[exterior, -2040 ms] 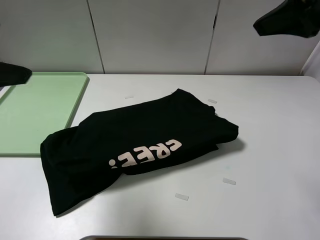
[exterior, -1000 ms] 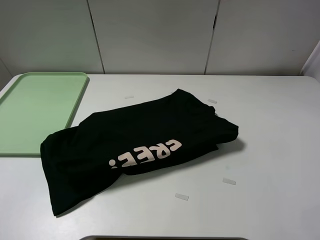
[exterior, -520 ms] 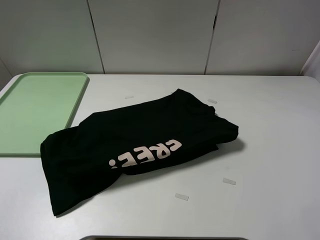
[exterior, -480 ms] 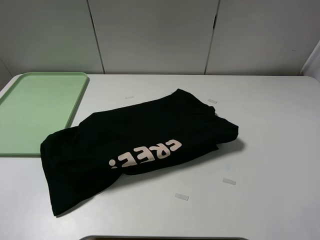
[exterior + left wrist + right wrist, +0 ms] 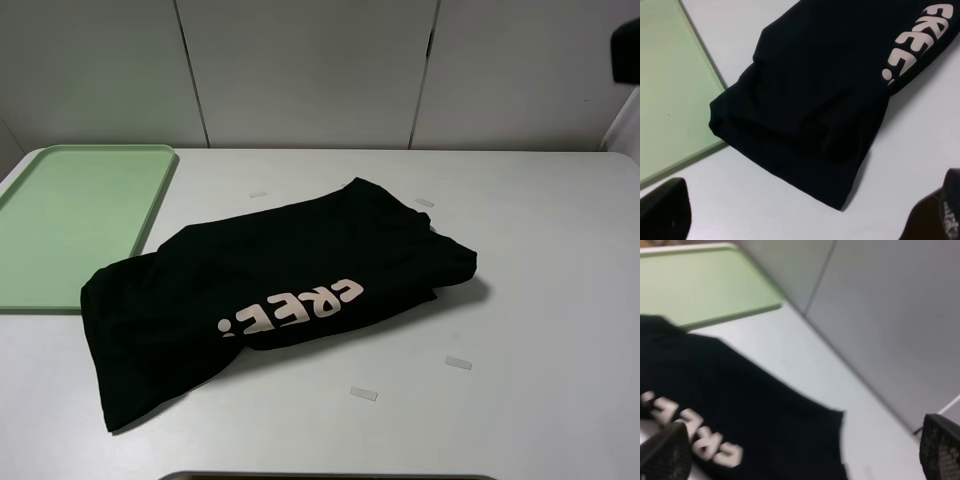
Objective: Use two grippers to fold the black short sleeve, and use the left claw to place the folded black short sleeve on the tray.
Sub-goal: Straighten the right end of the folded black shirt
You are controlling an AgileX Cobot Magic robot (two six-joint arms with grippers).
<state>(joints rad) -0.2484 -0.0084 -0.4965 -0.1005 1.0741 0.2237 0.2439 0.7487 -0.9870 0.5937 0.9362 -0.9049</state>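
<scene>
The left gripper (image 5: 800,215) stands wide open. In the left wrist view its two dark fingertips (image 5: 662,212) sit far apart at the corners of the picture, and between them is only bare white table (image 5: 540,300) and the near hem of the black short sleeve (image 5: 280,280). It holds nothing and touches nothing, and hangs off to the side of the cloth's left end.

The right gripper (image 5: 802,450) is spread just as wide. Its textured fingertips (image 5: 940,450) are well apart, clear of the cloth, with nothing between them. It hangs well to the right of the shirt, and its view is blurred.

In the high view neither gripper shows plainly. Only a dark shape (image 5: 626,50) cuts in at the far right edge, too little of it to tell which part it is.

The black short sleeve lies loosely folded in the middle of the table, set at a slant from near left to far right. Its pale letters (image 5: 295,305) lie on the near fold, upside down in the high view. The near left part spreads out in a flat flap, and the far right end is bunched into thicker folds.

The tray (image 5: 70,220) rests flat at the far left of the table. The shirt's left end lies against its near right corner and hides that corner in the left wrist view.

A few small strips of tape (image 5: 364,394) lie on the table around the shirt
</scene>
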